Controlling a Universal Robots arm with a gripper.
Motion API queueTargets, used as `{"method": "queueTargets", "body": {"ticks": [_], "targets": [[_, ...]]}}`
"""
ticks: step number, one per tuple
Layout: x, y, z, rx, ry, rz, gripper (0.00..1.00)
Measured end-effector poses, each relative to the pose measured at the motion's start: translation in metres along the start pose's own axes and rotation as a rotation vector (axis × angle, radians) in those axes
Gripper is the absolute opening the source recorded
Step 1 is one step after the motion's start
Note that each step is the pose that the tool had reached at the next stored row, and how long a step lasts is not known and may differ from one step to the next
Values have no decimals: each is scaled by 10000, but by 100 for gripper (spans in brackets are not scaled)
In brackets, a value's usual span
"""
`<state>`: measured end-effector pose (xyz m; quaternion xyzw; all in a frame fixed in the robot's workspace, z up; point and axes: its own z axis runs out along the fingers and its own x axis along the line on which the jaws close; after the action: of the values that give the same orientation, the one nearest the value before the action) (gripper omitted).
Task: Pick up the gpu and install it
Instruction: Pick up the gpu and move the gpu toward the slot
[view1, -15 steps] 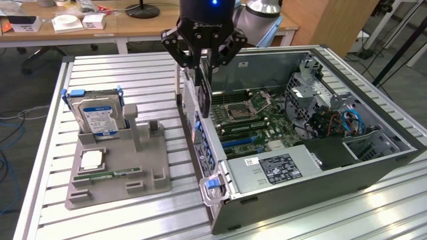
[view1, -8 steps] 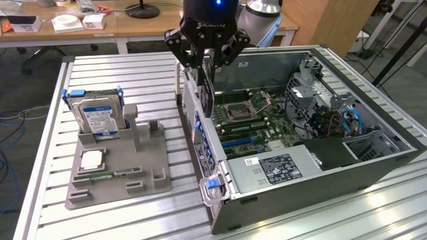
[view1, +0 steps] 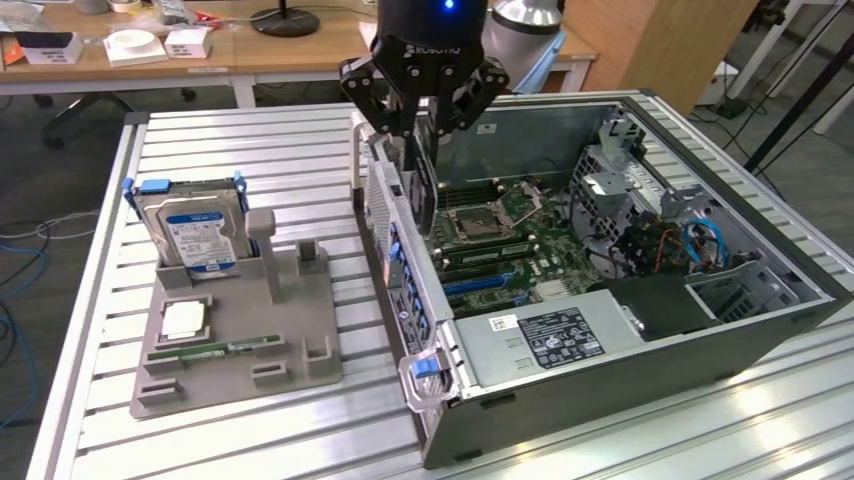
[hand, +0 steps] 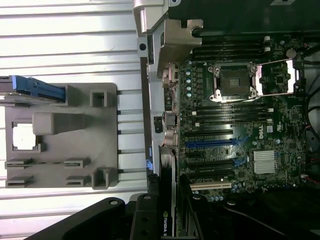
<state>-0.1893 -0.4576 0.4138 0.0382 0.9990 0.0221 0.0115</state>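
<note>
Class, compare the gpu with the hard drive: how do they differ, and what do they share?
The gpu is a thin dark card; the hard drive is boxy with a blue-white label. The gpu hangs in the claw over the open computer case; the hard drive sits in the grey holder. Both stand on edge.

A boxy hard drive with a blue-white label (view1: 195, 232) is standing upright in a grey plastic holder tray (view1: 214, 390) on a slatted aluminium table (view1: 254, 150), while an open black computer tower (view1: 627, 385) is lying alongside, exposing its green motherboard (view1: 534, 262).
</note>
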Motion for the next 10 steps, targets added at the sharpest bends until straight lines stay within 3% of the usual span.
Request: {"method": "queueTargets", "body": {"ticks": [10], "targets": [[-106,8,3,-1,0,0,26]]}}
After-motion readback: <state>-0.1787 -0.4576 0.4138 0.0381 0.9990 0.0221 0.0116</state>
